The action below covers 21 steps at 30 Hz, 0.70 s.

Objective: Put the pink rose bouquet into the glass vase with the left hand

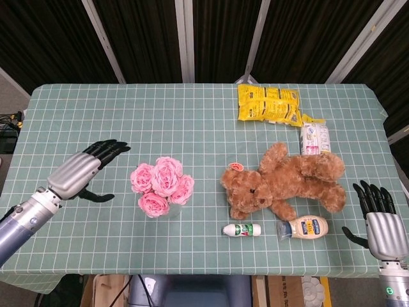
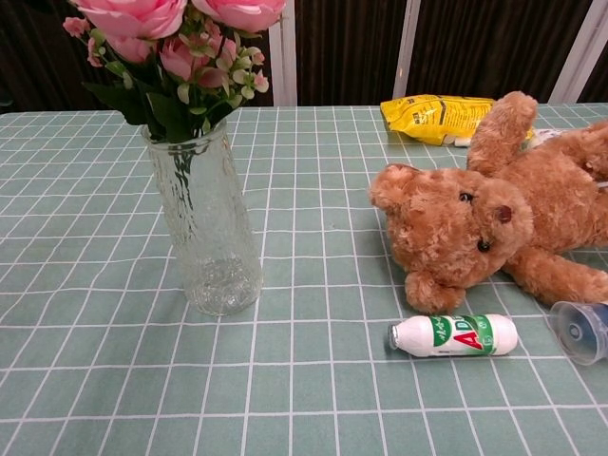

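Note:
The pink rose bouquet [image 1: 162,185] stands upright with its stems inside the glass vase [image 2: 205,231]; its blooms [image 2: 169,19] fill the top left of the chest view. My left hand [image 1: 80,176] hovers to the left of the flowers, fingers spread, holding nothing and apart from the bouquet. My right hand [image 1: 378,220] hovers over the table's front right corner, fingers extended and empty. Neither hand shows in the chest view.
A brown teddy bear [image 1: 284,182] lies right of the vase. In front of it lie a small white bottle [image 1: 242,230] and a mayonnaise bottle [image 1: 303,227]. A yellow snack bag [image 1: 268,104] and a small packet [image 1: 315,139] sit at the back right.

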Motion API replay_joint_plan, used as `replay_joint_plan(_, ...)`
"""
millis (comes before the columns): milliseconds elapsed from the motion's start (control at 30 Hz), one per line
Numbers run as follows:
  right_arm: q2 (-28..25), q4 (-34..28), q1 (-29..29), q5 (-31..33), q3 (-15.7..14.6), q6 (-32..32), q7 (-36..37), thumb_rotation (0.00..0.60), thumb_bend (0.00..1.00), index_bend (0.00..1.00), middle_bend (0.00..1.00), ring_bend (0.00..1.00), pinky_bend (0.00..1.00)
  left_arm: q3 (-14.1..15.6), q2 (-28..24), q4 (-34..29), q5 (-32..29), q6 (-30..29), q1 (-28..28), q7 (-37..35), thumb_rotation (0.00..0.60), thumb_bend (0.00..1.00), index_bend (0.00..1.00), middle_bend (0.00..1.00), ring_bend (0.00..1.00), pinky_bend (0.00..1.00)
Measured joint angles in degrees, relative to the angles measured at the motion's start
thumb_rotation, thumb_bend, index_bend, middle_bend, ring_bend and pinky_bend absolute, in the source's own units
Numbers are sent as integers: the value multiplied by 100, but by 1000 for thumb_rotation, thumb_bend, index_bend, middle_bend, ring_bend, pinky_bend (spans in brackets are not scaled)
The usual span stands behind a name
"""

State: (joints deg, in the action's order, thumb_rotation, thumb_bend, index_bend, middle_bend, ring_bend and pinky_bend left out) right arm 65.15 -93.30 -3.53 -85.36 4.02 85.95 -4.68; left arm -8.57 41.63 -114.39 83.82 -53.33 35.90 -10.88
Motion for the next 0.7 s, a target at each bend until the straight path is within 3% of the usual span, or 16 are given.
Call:
replay_joint_plan(167, 4, 20, -10, -92, -34, 2, -59, 600, 193, 0, 59, 36, 0, 297, 229, -192, -241, -1115, -714, 2209, 600, 235, 98, 56, 0, 73)
replay_joint_plan(300, 11, 69, -25, -128, -53, -15, -109, 600, 193, 0, 59, 36, 0, 486, 625, 21, -146, -1977, -1207, 3005, 600, 236, 109, 59, 0, 73)
replay_joint_plan(400, 43, 104, -29, -139, -48, 6, -204, 600, 192, 0, 59, 36, 0, 648, 1038, 420, 21, -2499, -1647, 2960, 600, 237, 114, 60, 0, 73)
replay_joint_plan(567, 104, 158, -28, -228, -51, 88, -320, 600, 193, 0, 59, 36, 0, 945, 1845, 1403, 450, -3488, -2381, 2174, 600, 241, 131, 60, 0, 73)
replay_joint_plan(700, 128, 172, -14, -269, -51, 151, -366, 600, 193, 0, 59, 36, 0, 1136, 2193, 1784, 672, -3608, -2652, 1845, 600, 241, 131, 60, 0, 73)
